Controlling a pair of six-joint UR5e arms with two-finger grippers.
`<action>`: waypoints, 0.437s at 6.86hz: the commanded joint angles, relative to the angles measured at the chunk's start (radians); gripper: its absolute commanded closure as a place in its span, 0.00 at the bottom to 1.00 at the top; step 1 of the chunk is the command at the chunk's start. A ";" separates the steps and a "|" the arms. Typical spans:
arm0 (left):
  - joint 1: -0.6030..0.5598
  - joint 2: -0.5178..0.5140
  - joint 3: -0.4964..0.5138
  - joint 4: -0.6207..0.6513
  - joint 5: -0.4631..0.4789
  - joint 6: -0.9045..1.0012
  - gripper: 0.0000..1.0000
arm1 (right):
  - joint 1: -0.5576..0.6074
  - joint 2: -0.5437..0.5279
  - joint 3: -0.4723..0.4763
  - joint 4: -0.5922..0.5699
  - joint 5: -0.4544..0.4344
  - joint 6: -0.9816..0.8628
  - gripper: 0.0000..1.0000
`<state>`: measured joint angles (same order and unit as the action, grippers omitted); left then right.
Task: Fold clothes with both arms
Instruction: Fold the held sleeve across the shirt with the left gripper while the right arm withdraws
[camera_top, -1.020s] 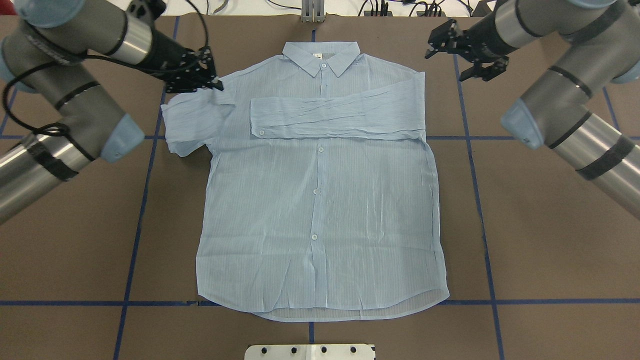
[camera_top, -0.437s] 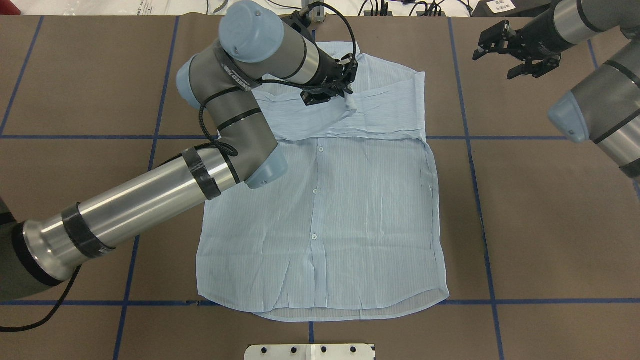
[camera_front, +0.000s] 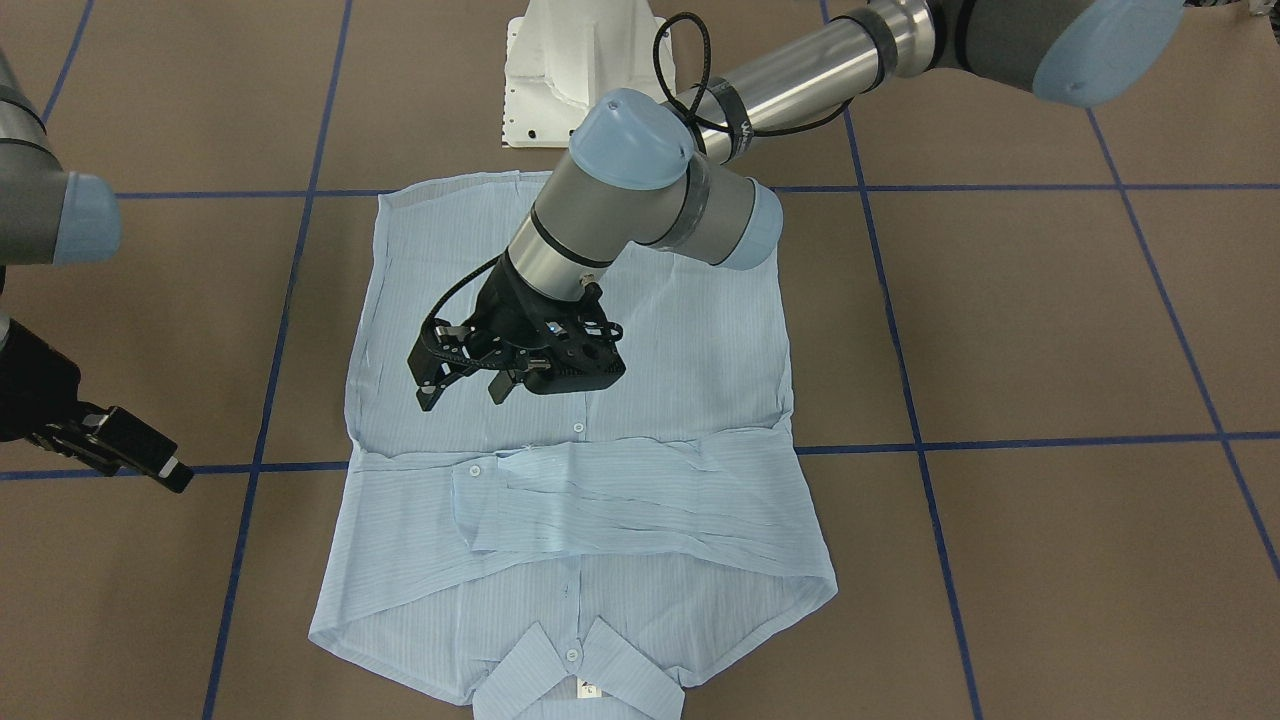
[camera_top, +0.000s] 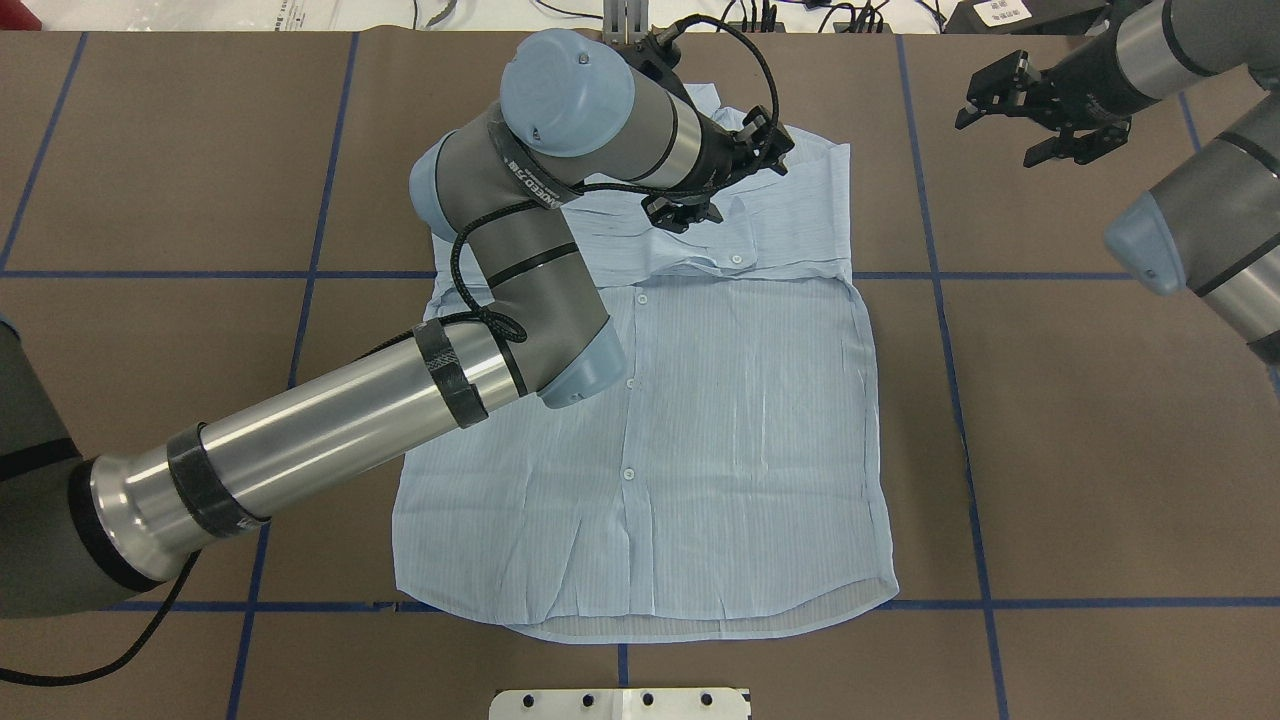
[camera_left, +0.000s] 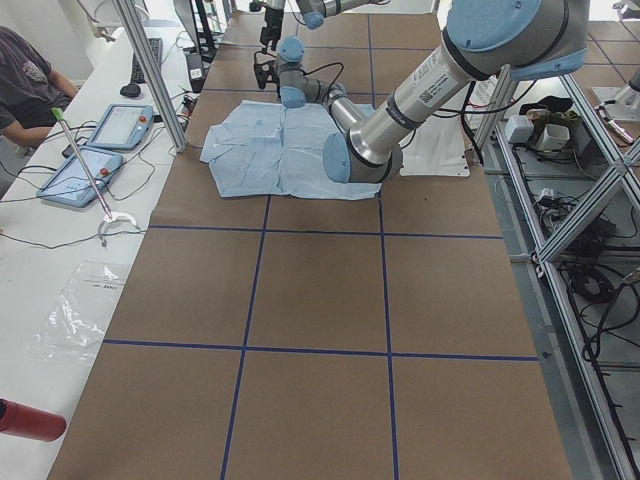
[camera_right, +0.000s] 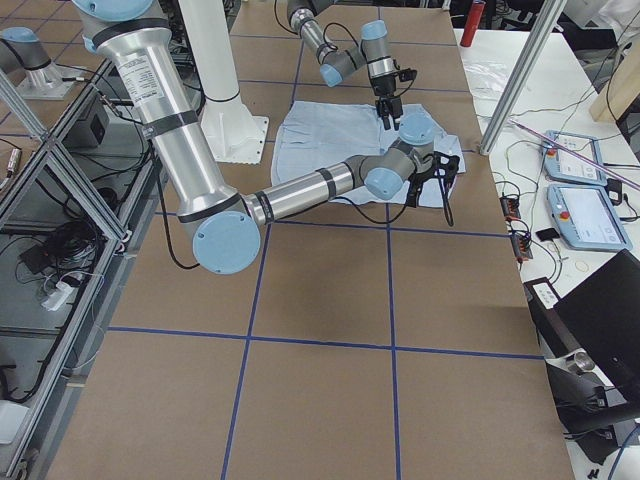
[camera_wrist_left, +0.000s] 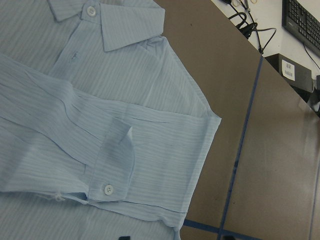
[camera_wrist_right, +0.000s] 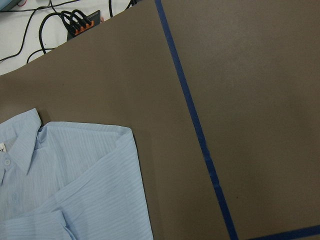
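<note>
Overhead exterior shows the left gripper (camera_top: 725, 180) hanging over the upper chest of the shirt (camera_top: 740, 420), its jaws spread apart with nothing between them. From the front-facing camera the same left gripper (camera_front: 460, 398) is clear of the cloth, fingertips pointing down toward the band of folded sleeves (camera_front: 620, 500) that lies just beyond them on the collar side. The shirt (camera_front: 700, 380) lies flat and buttoned, front up, on the brown table (camera_top: 1100, 450), hem toward the white pedestal base (camera_front: 560, 90), with both sleeves crossed over the chest. The collar (camera_front: 580, 680) lies past the sleeves from the left jaws. The left wrist camera looks down on a buttoned cuff (camera_wrist_left: 107, 187) lying on top of the other sleeve, with the collar (camera_wrist_left: 125, 25) beyond. The right gripper (camera_top: 1000, 130) hangs over bare table, well apart from the shirt and out past its shoulder edge; its jaws are parted and empty. The right wrist camera catches that shoulder corner of the shirt (camera_wrist_right: 75, 190) off to one side of the jaws
</note>
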<state>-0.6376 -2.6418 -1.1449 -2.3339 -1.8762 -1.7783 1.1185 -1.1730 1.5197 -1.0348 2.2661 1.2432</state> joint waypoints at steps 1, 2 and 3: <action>0.001 0.037 -0.094 0.011 -0.007 -0.012 0.00 | -0.088 0.003 0.039 0.005 -0.040 0.150 0.00; -0.005 0.124 -0.222 0.013 -0.008 -0.012 0.01 | -0.217 -0.008 0.101 -0.007 -0.192 0.218 0.00; -0.011 0.246 -0.374 0.013 -0.018 0.003 0.01 | -0.288 -0.017 0.121 -0.008 -0.238 0.258 0.00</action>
<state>-0.6426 -2.5115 -1.3661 -2.3224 -1.8861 -1.7856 0.9270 -1.1808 1.6049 -1.0387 2.1100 1.4403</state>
